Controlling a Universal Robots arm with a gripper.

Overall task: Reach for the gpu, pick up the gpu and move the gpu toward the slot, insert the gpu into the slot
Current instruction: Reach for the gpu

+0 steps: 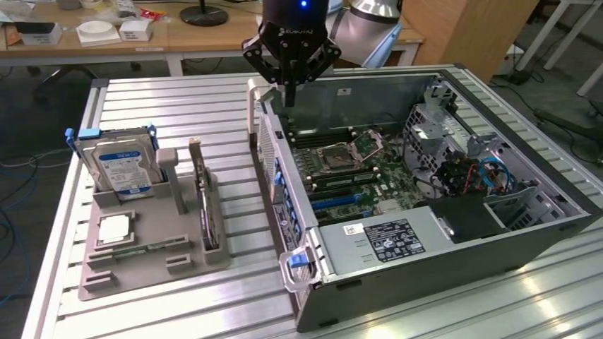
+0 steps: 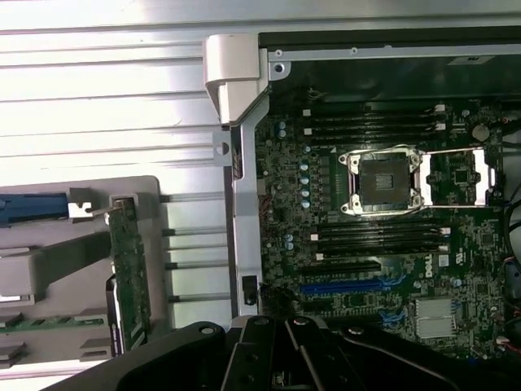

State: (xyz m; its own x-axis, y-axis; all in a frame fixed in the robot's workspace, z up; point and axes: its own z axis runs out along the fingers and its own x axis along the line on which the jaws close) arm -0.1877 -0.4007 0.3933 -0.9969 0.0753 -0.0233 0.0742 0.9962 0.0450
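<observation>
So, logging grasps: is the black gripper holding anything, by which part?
Nothing: the black gripper is shut empty; the thin dark circuit card stands in its grey holder.

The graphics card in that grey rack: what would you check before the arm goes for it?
1. Graphics card standing on edge in the grey rack: ok.
2. Gripper carrying nothing: ok.
3. Gripper open to take the card: not ok, it is shut.
4. Gripper over the card: not ok, it hangs above the computer case edge.
5. Long blue slot unoccupied: ok.
</observation>
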